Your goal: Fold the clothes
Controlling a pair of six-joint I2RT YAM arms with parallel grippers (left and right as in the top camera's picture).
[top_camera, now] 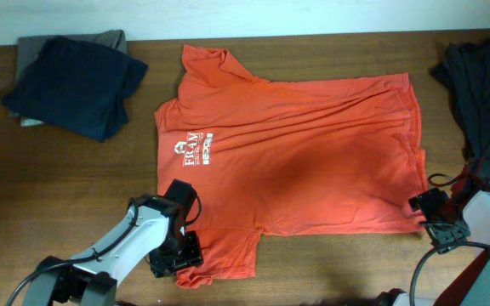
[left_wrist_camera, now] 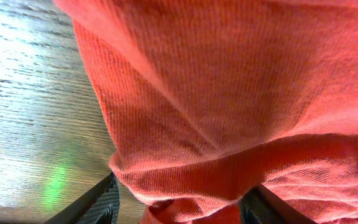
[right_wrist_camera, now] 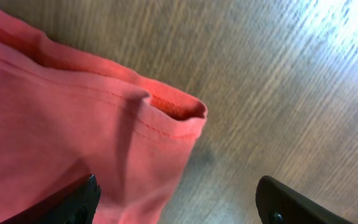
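a folded navy garment (top_camera: 79, 85) lies on a grey one (top_camera: 31, 47) at the far left corner. a dark heap (top_camera: 483, 85) sits at the right edge. both are apart from the t-shirt (top_camera: 313, 161), which is spread flat mid-table. the left gripper (left_wrist_camera: 180, 213) stands part open, the near sleeve's edge bunched between its fingers. the right gripper (right_wrist_camera: 176, 202) gapes wide at the near hem corner, gripping nothing. the table (top_camera: 66, 187) is dark wood-grain.
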